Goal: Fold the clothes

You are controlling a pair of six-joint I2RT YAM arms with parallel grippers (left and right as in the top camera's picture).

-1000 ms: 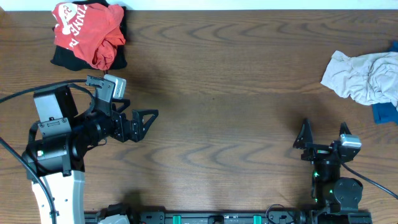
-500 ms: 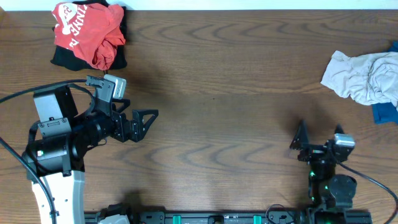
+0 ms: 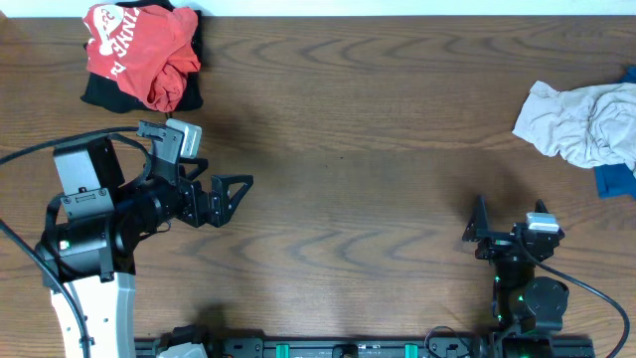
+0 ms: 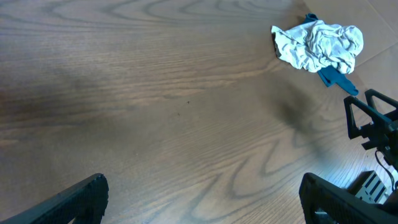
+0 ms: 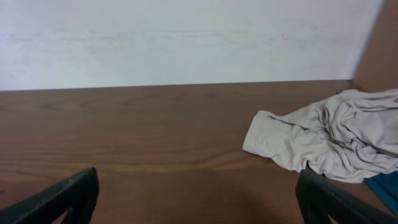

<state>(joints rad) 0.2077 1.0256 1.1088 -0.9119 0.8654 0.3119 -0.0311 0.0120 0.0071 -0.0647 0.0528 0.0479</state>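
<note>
differs from a second ago only at the right hand (image 3: 510, 214): sits now a shade farther left and lower toward the near edge of the counter (image 3: 368, 129), fingers spread apart, clamped on nothing. matches the earlier frames everywhere else. shows the left hand (image 3: 238, 201) in the same spot over bare wood at the left, pointing toward the middle, fingers likewise wide apart and empty; in the left wrist view, only dark fingertips (image 4: 74, 199) at the bottom corners with wood between. finds the red-orange t-shirt (image 3: 139, 55) crumpled in the far left corner, lying on top of a black garment (image 3: 99, 94), well apart from both hands. carries white printed lettering on the red cloth, creased and bunched, so cannot be read for certain. places a pale grey piece (image 3: 581, 119) in a heap at the far right edge, touching a blue piece (image 3: 614, 179) just beside it on the near side, partly cut off by the frame. puts the same grey heap ahead and to the right in the right wrist view, a white wall (image 5: 186, 37) behind the counter.
</note>
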